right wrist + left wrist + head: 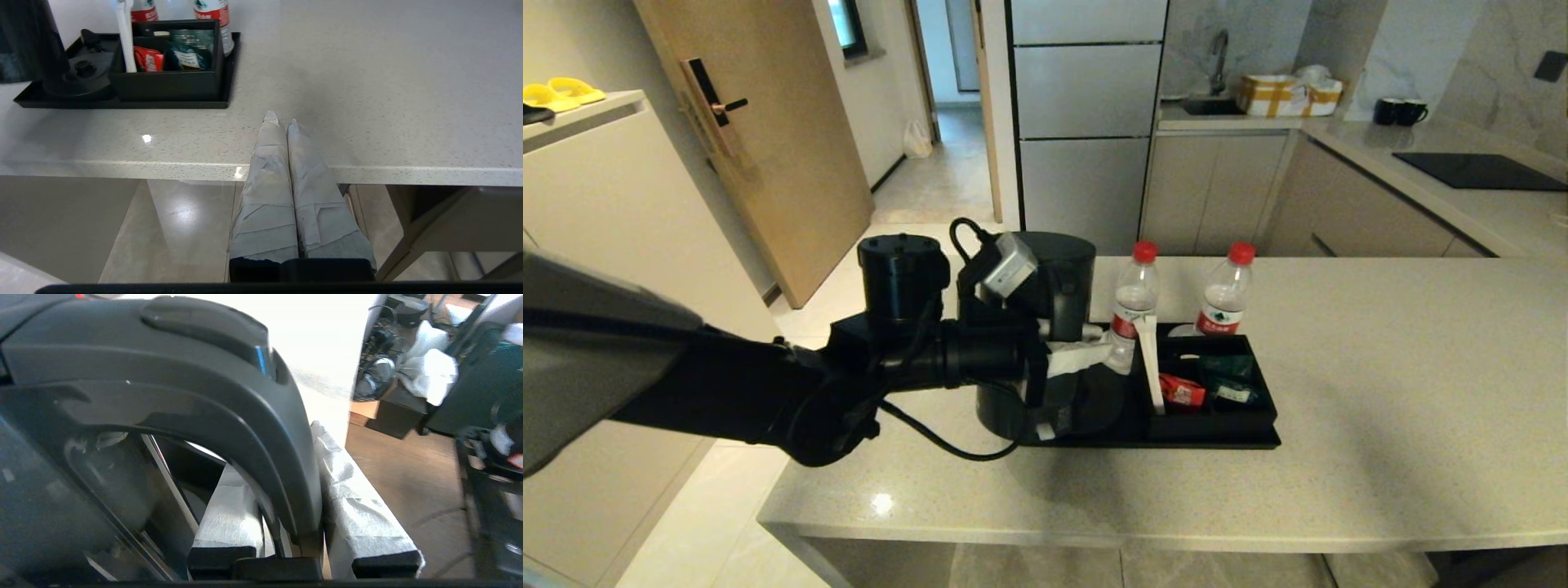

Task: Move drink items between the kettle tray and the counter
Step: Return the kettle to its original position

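The left arm hides much of the kettle (1062, 286); the left claw (1068, 357) pinches its handle (229, 416); the right claw (286, 163), pressed together, hangs at the bench (367, 102) edge.

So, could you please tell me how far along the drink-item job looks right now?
Done: nothing clearly. In hand: the left claw is shut on the kettle handle, and the round base on the tray is bare. Left: both bottles stand on the tray. The right claw is shut, idle.
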